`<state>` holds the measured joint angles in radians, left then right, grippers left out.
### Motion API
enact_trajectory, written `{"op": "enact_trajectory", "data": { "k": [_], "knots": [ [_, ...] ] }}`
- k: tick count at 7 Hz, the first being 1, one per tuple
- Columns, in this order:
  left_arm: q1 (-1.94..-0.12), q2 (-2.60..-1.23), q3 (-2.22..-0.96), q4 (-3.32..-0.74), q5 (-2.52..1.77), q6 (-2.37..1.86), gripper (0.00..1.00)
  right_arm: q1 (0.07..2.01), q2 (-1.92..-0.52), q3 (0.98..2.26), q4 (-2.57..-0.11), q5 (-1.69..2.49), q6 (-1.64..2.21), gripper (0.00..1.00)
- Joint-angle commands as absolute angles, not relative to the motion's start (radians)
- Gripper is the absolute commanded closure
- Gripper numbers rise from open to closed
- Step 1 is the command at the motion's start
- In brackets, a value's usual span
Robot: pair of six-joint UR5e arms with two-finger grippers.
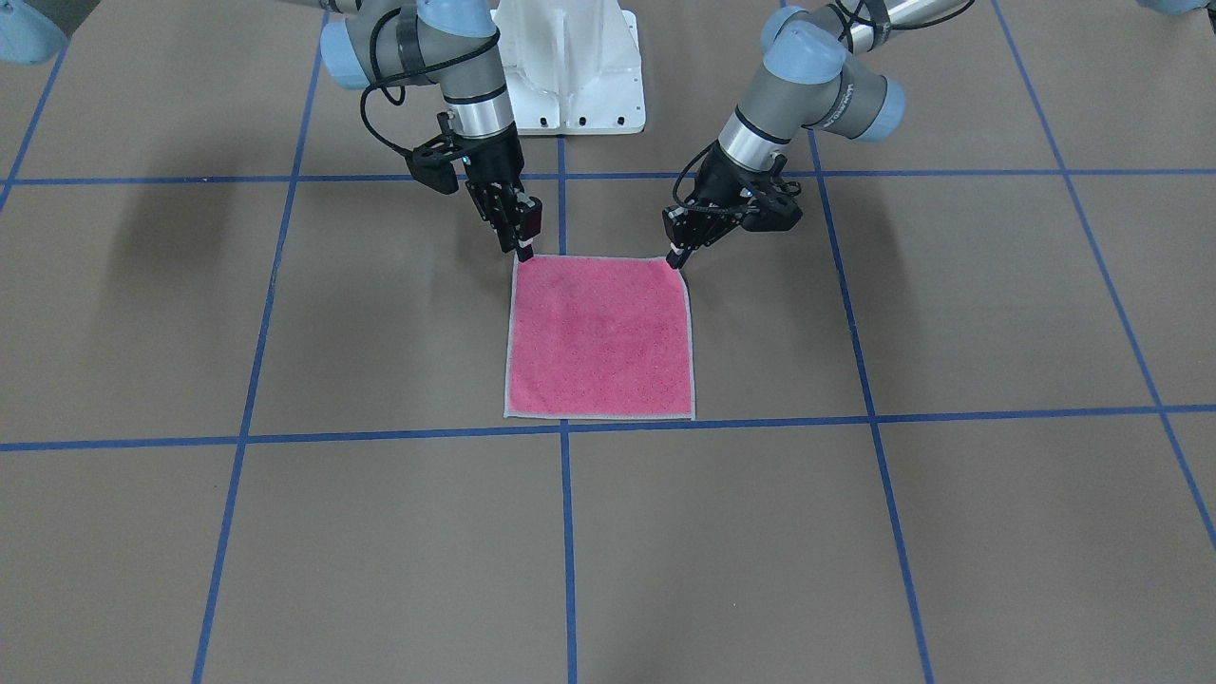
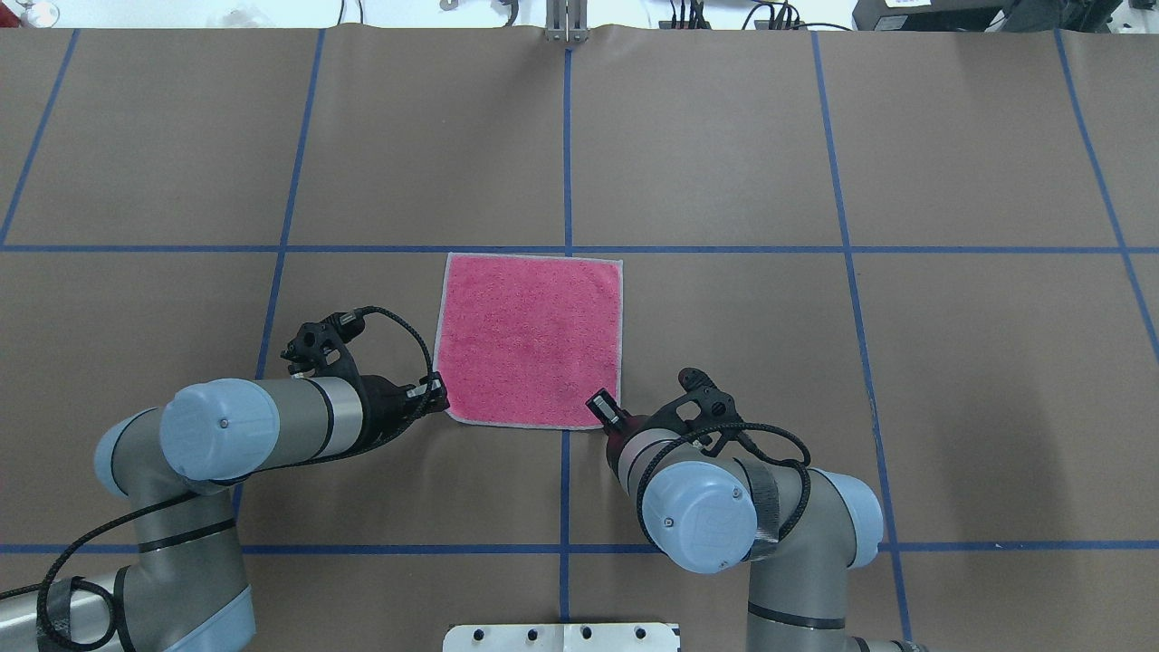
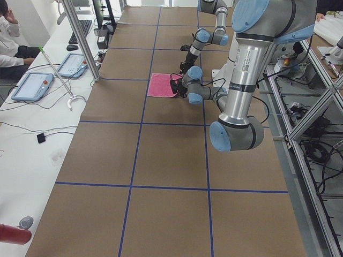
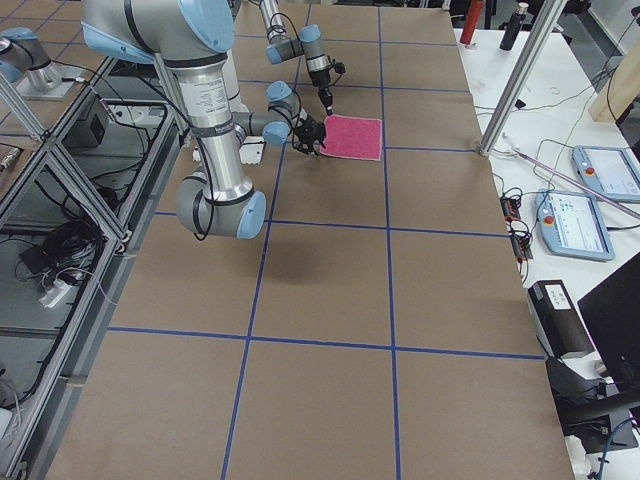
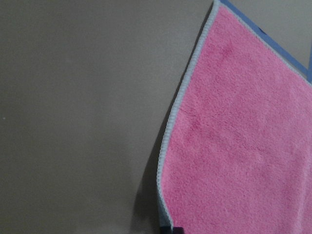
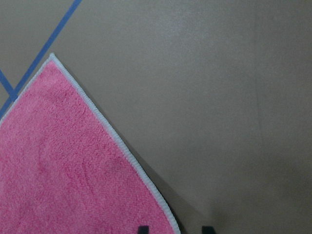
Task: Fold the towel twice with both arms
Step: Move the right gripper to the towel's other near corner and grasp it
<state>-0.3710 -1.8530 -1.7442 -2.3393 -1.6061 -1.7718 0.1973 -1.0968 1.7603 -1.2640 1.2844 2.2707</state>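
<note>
The left pincer [image 1: 676, 255] looks closed on the towel's [image 1: 600, 337] near left corner. The right pincer [image 1: 524, 249] straddles the near right corner, jaws slightly apart. The towel lies pink-up on the worktop [image 1: 950, 304], stretching away from both.

No writing could be read. A white label [image 3: 247, 59] with dark print stood on the left arm's [image 3: 236, 101] silver tube, and faint lettering [image 1: 842, 97] ran along that arm's grey wrist housing; both were too small to make out. The pendant screens [image 3: 32, 85] beside the desk [image 3: 161, 160] were illegible too.
</note>
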Motion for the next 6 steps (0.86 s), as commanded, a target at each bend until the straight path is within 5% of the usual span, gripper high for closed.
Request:
{"op": "enact_trajectory", "data": {
  "k": [1, 6],
  "knots": [
    [-0.371, -1.855, -1.746, -2.339, -1.608, -1.769, 1.0, 0.196, -1.097, 1.759, -1.264, 1.281, 2.272, 0.55],
    [-0.371, -1.858, -1.747, -2.339, -1.608, -1.769, 1.0, 0.195, -1.097, 1.755, -1.264, 1.259, 2.263, 0.62]
  ]
}}
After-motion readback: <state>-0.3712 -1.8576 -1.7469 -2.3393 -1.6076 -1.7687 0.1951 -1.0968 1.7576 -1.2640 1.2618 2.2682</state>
